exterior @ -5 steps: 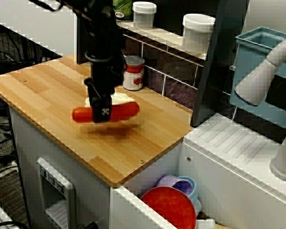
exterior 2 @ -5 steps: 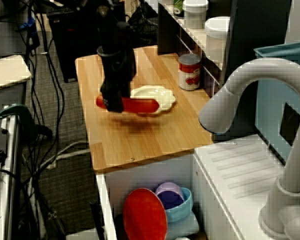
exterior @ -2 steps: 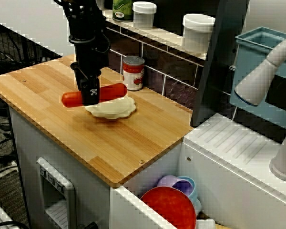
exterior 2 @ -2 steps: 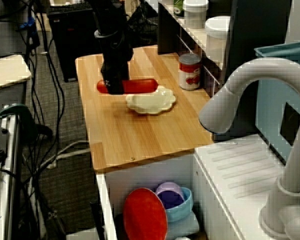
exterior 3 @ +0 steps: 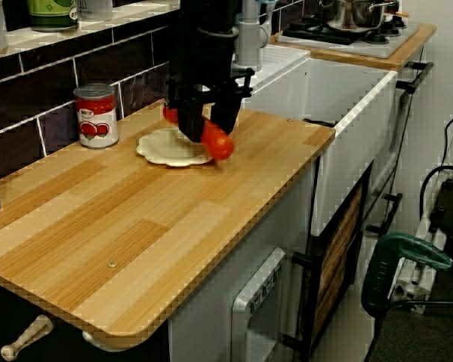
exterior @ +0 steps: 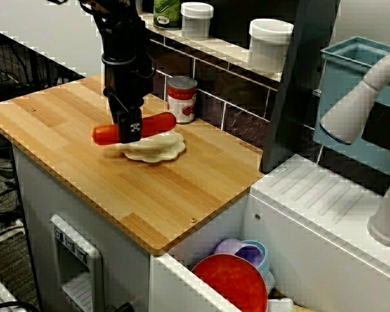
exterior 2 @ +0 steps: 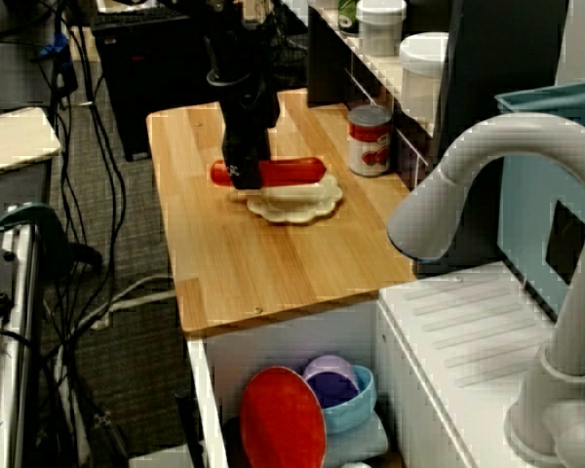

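A black gripper [exterior: 130, 127] is shut on a red sausage [exterior: 159, 121], gripping it near its middle and holding it level. The sausage hovers just over the near-left rim of a cream scalloped plate [exterior: 157, 147] on the wooden counter [exterior: 65, 130]. In the view from over the faucet, the gripper [exterior 2: 244, 174] holds the sausage [exterior 2: 292, 172] low over the plate [exterior 2: 297, 203]. In the view along the counter, the gripper [exterior 3: 204, 124] and sausage [exterior 3: 217, 141] sit at the right edge of the plate [exterior 3: 166, 147]. I cannot tell whether the sausage touches the plate.
A red tomato can [exterior: 181, 99] stands against the tiled wall behind the plate. Jars [exterior: 270, 42] line the shelf above. A grey faucet [exterior 2: 487, 185] and a white sink unit lie to the right. Below the counter sit a red plate [exterior: 234, 279] and bowls.
The gripper carried the sausage from in front of the plate to the left and back. It has now shifted right and lower, over the plate's rim.
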{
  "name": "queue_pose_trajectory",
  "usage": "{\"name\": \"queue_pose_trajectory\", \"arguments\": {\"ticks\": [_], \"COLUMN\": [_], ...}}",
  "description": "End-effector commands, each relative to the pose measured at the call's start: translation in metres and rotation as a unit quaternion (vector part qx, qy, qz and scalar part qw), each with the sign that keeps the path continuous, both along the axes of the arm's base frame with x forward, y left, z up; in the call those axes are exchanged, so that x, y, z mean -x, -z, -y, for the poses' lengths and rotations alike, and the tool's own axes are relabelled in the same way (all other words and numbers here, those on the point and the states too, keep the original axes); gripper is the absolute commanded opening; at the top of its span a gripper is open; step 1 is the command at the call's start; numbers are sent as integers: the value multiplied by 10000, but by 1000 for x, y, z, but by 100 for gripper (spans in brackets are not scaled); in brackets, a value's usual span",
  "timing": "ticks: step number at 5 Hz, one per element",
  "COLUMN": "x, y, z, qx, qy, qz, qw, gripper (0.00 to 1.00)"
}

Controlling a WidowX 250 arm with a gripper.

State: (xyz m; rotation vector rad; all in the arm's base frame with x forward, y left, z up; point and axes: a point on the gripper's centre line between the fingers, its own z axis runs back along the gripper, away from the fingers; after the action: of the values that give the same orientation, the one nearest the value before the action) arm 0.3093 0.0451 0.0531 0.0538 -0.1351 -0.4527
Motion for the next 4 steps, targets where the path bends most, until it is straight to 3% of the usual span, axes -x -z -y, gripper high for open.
{"name": "queue_pose_trajectory", "arguments": {"ticks": [1,2,4], "x": [-11,-14,-8], "y": [1,3,-3], "z": [-5,-5,-10], "qx": [-111,-134,-73], "qy": [-114,-112,-64], "qz": [157,106,119], "qw": [9997,9998,9999], "gripper": [0,100,100]}}
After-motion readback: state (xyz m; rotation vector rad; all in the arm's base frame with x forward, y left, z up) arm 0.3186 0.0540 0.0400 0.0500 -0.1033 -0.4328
